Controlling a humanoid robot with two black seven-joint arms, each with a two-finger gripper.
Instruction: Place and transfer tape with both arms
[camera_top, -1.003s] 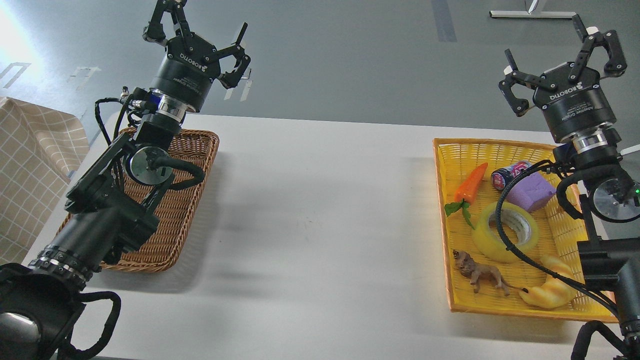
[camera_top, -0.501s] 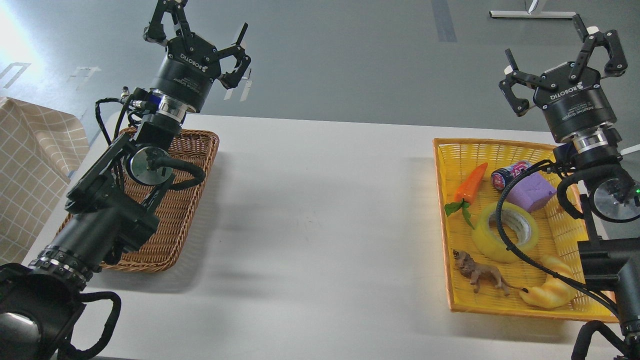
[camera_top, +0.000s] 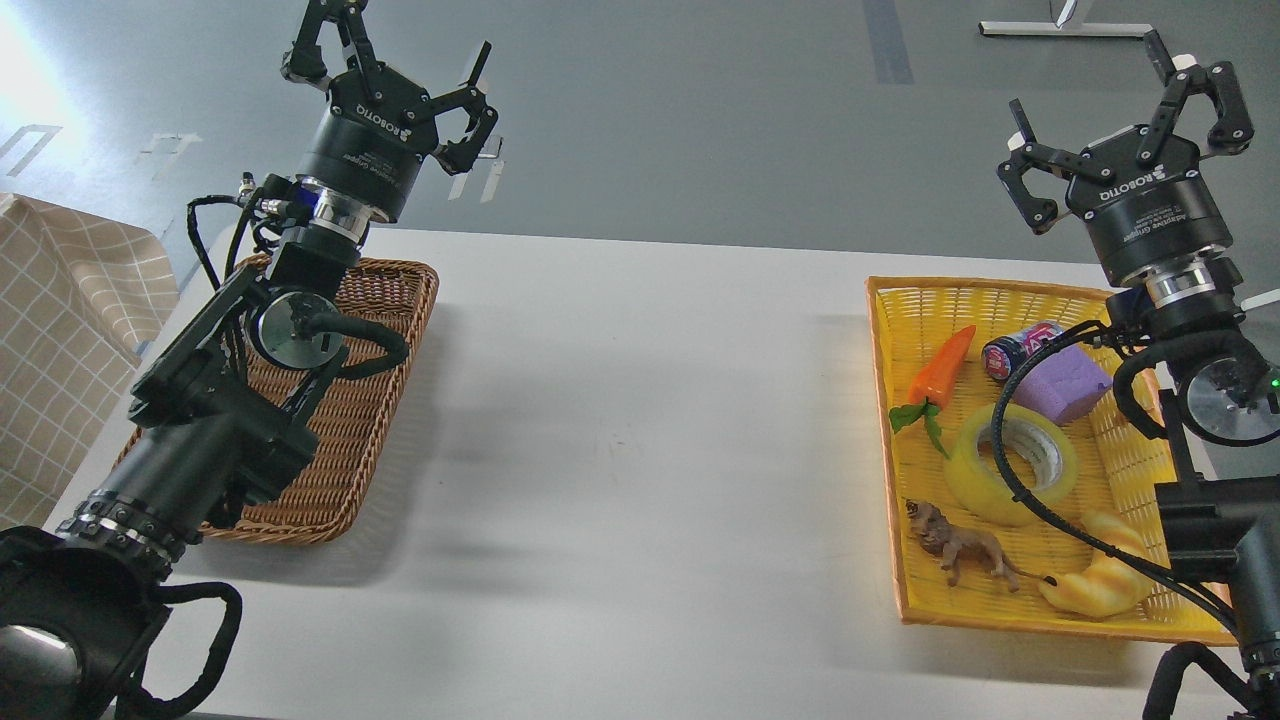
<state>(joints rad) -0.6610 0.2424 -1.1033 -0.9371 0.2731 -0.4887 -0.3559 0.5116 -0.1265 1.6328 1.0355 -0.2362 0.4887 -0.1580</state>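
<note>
Both arms are hanging raised above the white table (camera_top: 640, 420), neither touching anything — a posture that reads as a ready stance before the first reach. The left gripper (camera_top: 395, 65) is pointing up and away over the far edge of the brown wicker basket (camera_top: 385, 400), its jaws standing spread with nothing between them. The right gripper (camera_top: 1125, 120) is likewise tilting upward above the far corner of the yellow basket (camera_top: 885, 420), jaws wide apart and empty.

The tape (camera_top: 1010, 465) is lying flat in the middle of the yellow basket, its grey-white core facing up. It is sitting among other items: an orange carrot toy (camera_top: 943, 366) just beside it on the far left, a purple block (camera_top: 1068, 385) touching or nearly touching its far edge, a small can (camera_top: 1015, 350) behind that, a lion figurine (camera_top: 960, 550) near its front, and a croissant toy (camera_top: 1095, 580) at the front right. A black cable from the right arm is draping across the roll in this view, hiding part of its rim.

Judging from the layout, the tape is resting on the right arm's side, so that arm is probably the one to lift it out, with the brown basket on the left serving as the likely destination — hence the left gripper waiting open near it. The crowding around the roll is suggesting a grasp from above, perhaps with one finger in the core, to avoid nudging the neighbours.
</note>
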